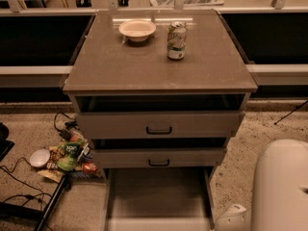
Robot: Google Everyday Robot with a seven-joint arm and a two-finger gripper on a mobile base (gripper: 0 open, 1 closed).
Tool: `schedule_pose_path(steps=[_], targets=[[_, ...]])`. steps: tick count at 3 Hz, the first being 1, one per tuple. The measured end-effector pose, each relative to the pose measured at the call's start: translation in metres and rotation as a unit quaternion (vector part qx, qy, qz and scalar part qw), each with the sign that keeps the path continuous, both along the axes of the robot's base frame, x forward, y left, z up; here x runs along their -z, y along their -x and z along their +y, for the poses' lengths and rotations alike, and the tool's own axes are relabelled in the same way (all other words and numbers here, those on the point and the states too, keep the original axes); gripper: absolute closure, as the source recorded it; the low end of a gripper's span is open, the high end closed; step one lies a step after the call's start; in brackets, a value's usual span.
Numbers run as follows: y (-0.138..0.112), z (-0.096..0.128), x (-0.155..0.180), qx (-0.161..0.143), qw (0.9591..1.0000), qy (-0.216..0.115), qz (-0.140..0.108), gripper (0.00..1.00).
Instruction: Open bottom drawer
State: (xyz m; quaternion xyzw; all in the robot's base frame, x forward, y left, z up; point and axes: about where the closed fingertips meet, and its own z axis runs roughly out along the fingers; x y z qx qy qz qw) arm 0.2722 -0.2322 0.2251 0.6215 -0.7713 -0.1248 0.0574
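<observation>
Under the middle drawer (159, 158), bottom drawer (159, 198) well out; gripper apparently out of view, grip untellable.

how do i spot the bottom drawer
Find the grey-brown cabinet with a bowl and can on top. The bottom drawer is its lowest, pulled far out, unlike the barely open middle drawer and top drawer above. The gripper is out of view.

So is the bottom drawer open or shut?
Open: the bottom drawer stands pulled far out past the middle drawer, its floor showing. The gripper is out of view.
</observation>
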Motion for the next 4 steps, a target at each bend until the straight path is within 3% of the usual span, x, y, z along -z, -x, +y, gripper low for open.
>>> schedule_pose_path(steps=[1,2,3,4], targets=[[0.016,-0.010,-0.064,-0.017,0.9998,-0.002,-0.010,0.00],[0.016,-0.032,-0.135,0.006,0.9997,-0.004,-0.024,0.00],[0.003,-0.056,-0.217,0.028,0.9973,-0.011,-0.067,0.00],[-0.008,-0.074,-0.300,0.021,0.9900,0.003,-0.139,0.00]])
